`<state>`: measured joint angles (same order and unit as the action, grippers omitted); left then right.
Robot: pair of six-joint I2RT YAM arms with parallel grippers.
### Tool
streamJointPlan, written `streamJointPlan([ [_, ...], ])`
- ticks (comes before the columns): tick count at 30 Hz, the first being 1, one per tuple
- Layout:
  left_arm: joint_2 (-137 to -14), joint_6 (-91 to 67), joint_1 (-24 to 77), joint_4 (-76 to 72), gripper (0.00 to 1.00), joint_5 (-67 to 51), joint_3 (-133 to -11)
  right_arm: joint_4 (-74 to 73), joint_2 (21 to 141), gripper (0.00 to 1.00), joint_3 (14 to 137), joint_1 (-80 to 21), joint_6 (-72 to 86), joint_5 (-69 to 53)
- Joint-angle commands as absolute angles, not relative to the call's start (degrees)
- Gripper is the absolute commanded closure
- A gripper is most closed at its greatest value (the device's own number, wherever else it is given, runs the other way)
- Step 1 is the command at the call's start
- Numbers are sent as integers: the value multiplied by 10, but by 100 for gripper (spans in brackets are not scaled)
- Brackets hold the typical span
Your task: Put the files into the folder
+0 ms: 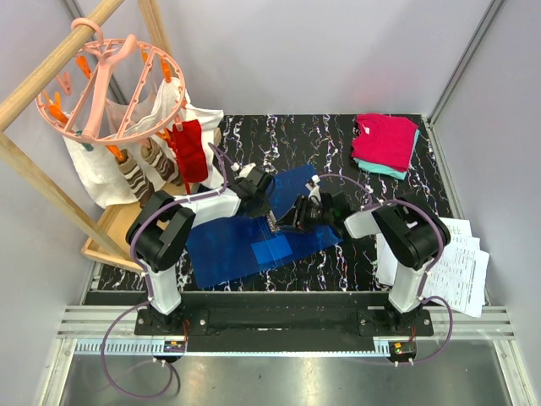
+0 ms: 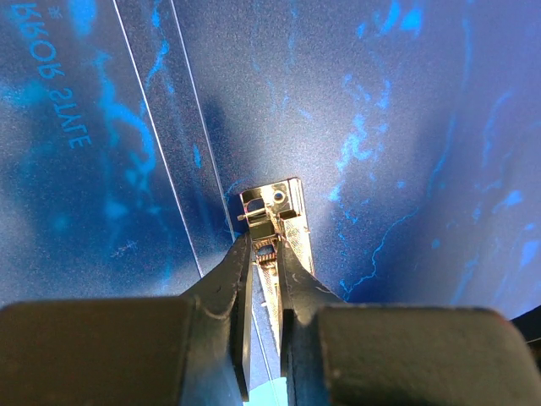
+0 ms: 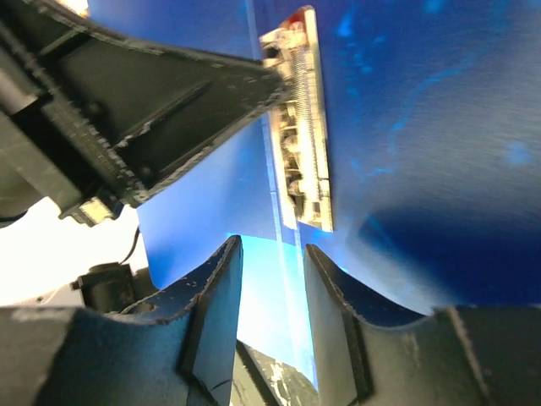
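Observation:
The blue folder [image 1: 228, 241] lies open on the black marble table, both flaps lying flat. A metal clip [image 2: 275, 203] sits along its spine. My left gripper [image 2: 264, 245] is shut on the far end of this clip; in the top view that gripper [image 1: 264, 194] reaches over the folder from the left. My right gripper [image 3: 270, 247] stands open just short of the clip [image 3: 304, 144], with the folder's bright spine edge in the gap and no pad touching it. From above, the right gripper [image 1: 286, 222] is at the folder's middle. The files [image 1: 461, 262], white printed sheets, lie at the table's right edge.
Folded pink and teal clothes [image 1: 386, 144] lie at the back right. At the left, a wooden frame carries a pink round drying hanger [image 1: 110, 85] with hanging laundry [image 1: 188, 148]. The left gripper's dark finger [image 3: 169, 101] crosses the right wrist view.

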<state>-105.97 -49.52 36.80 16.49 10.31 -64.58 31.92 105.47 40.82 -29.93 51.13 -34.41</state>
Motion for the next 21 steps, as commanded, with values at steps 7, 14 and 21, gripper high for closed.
streamJointPlan([
  [7, -1061, -512, 368, 185, 100, 91, -628, 397, 1113, 57, 424, -321, 537, -377],
  [14, -1057, -510, 370, 175, 100, 90, -618, 376, 1132, 68, 452, -320, 512, -375],
  [21, -1053, -498, 373, 165, 100, 90, -608, 372, 1140, 79, 464, -320, 507, -378],
])
